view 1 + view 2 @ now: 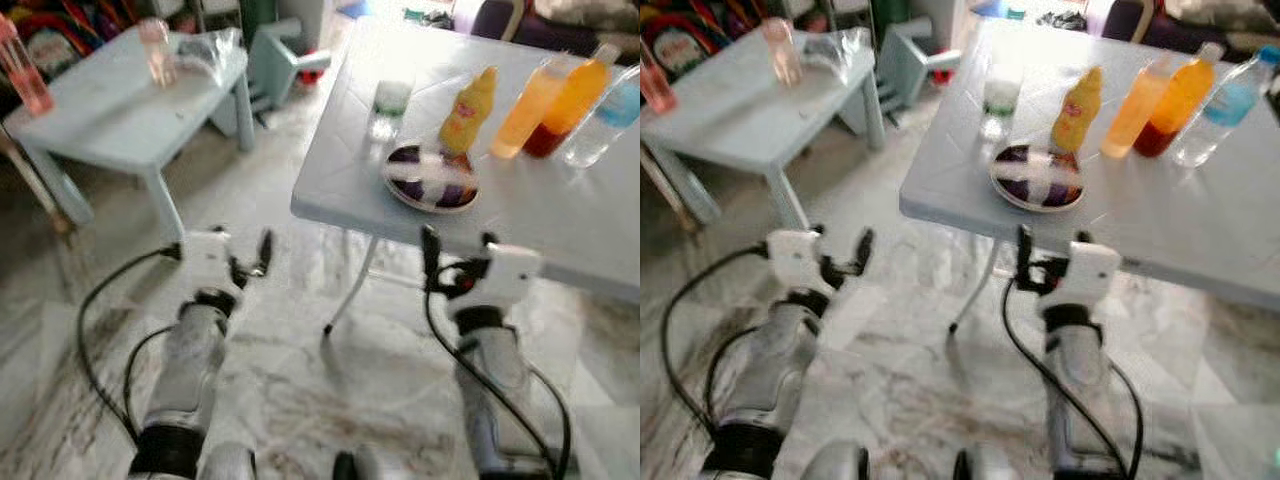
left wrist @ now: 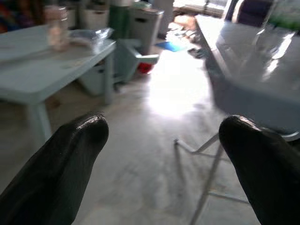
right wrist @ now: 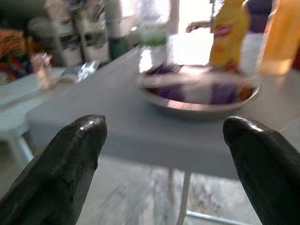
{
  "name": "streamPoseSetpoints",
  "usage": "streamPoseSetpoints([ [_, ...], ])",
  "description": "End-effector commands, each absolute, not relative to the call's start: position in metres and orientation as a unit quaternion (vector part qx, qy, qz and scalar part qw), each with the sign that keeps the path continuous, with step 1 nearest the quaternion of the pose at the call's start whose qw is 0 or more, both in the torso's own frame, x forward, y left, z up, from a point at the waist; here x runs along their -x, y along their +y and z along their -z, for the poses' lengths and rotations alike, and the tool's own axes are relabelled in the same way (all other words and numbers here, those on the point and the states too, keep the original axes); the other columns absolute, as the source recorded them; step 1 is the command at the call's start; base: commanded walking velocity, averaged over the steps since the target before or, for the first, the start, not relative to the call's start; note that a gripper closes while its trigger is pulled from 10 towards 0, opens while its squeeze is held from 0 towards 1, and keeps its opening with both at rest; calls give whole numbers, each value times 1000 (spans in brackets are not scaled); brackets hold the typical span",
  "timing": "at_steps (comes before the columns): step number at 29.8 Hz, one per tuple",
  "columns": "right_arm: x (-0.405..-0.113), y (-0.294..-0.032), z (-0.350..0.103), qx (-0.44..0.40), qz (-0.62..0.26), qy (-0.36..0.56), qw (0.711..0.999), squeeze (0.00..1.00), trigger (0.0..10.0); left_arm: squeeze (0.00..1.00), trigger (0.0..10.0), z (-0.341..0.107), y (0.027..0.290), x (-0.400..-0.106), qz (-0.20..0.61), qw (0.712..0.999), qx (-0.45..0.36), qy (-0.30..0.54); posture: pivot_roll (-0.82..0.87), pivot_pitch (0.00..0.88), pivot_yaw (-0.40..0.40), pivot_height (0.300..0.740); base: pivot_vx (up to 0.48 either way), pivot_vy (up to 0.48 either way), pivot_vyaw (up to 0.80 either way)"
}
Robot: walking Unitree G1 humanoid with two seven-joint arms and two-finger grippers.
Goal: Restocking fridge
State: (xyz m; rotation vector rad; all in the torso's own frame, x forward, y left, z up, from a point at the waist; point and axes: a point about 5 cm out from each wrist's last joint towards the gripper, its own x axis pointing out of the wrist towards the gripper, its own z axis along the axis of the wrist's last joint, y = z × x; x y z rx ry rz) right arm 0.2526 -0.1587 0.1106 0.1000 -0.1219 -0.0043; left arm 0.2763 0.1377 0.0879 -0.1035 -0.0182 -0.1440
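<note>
Right gripper (image 1: 458, 252) spread wide w/ nothing in it, plate (image 1: 432, 178) just ahead on the table (image 1: 560, 215), yellow bottle (image 1: 467, 110) beyond, looks light, smooth plastic, prob slippery, so grab mid-body; left gripper (image 1: 250, 258) wide too, over floor.

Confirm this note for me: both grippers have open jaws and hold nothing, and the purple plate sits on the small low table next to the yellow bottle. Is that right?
One detail is off. The purple plate sits on the large table, not the small low table, as the left eye view shows. The rest holds: it is next to the yellow bottle, and the left gripper and right gripper have open jaws and hold nothing.
</note>
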Motion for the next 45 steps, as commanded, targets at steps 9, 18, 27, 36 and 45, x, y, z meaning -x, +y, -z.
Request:
streamPoseSetpoints([
  [9, -253, -171, -109, -42, 20, -51, 998, 0, 10000, 0, 10000, -86, 125, -276, 107, 993, 48, 3, 30, 127, -33, 740, 0, 0, 0],
  [18, -254, -172, -109, -45, 24, -51, 997, 0, 10000, 0, 10000, -104, 122, -287, 114, 991, 60, -23, 31, 122, -32, 740, 185, 0, -685],
  [27, -254, -172, -108, -25, 21, -50, 998, 0, 10000, 0, 10000, -101, 119, -285, 116, 991, 61, -15, 25, 127, -32, 740, 325, 0, 0],
  [36, -254, -172, -108, -18, 18, -52, 998, 0, 10000, 0, 10000, -103, 117, -287, 117, 991, 62, -18, 24, 127, -33, 740, 328, 0, 0],
  [45, -256, -168, -110, -18, 13, -58, 998, 0, 10000, 0, 10000, -103, 118, -287, 117, 991, 60, -16, 26, 135, -31, 740, 315, 0, 0],
])
